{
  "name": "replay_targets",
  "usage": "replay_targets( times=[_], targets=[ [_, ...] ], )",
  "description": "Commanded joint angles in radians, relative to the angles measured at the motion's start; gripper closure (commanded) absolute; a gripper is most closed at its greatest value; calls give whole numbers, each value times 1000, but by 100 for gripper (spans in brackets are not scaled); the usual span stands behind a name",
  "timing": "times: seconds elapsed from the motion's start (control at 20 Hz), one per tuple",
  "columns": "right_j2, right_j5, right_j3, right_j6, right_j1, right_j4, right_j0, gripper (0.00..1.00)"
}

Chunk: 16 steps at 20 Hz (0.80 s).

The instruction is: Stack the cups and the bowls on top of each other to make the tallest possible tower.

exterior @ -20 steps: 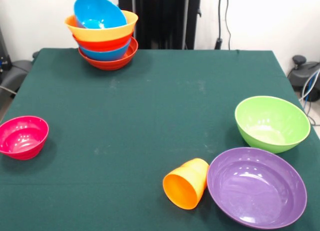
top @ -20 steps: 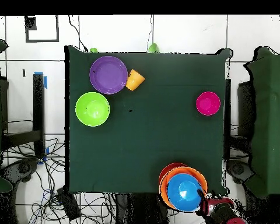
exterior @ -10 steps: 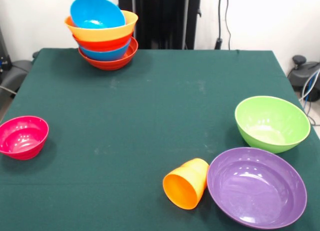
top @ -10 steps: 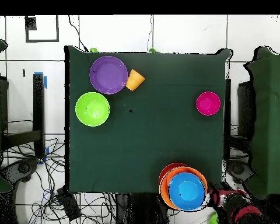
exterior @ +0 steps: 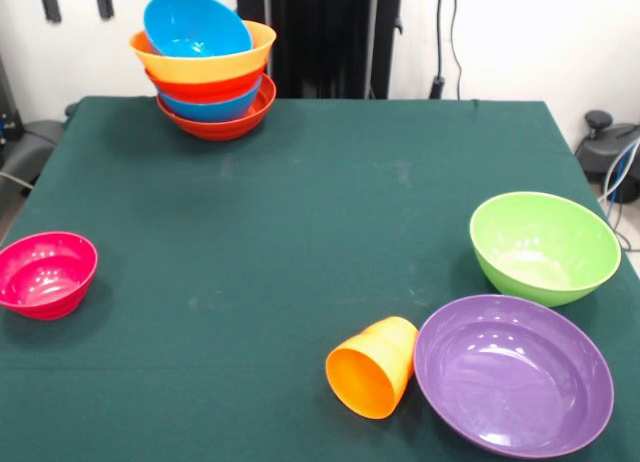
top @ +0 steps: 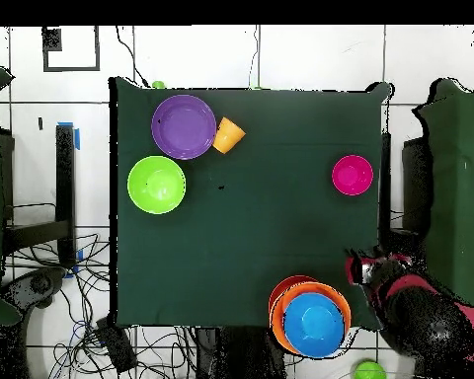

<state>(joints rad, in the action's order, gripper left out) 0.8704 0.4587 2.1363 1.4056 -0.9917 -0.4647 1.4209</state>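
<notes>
Five bowls make up the tower (exterior: 208, 77), which stands at the table's (exterior: 300, 212) 11 o'clock corner in the front view: red-orange at the base, then blue, red-orange, the wide orange bowl (exterior: 203, 64), and a blue bowl (exterior: 194, 25) tilted on top. At 5 o'clock on the table the small orange cup (exterior: 373, 366) lies on its side, mouth toward the camera, just beside the large purple bowl (exterior: 513, 373). A green bowl (exterior: 544, 246) sits upright near the purple one, at about 3 o'clock. Well apart, at 9 o'clock, is the magenta bowl (exterior: 46, 273). Two dark tips of the gripper (exterior: 75, 1) show at the top edge, at 10 o'clock from the tower and clear of it; they stand apart with nothing between them.
</notes>
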Motion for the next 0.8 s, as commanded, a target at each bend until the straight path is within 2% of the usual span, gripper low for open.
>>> replay_targets(
  times=[0.05,0.4,0.6,0.8],
  targets=[
    [-238,91,-323,111,272,-145,-185,0],
    [-302,149,-523,-2,431,-158,-235,0],
    [-335,125,-600,-14,515,-183,-262,0],
    [-335,109,-650,-65,588,-203,-265,0]
  ],
)
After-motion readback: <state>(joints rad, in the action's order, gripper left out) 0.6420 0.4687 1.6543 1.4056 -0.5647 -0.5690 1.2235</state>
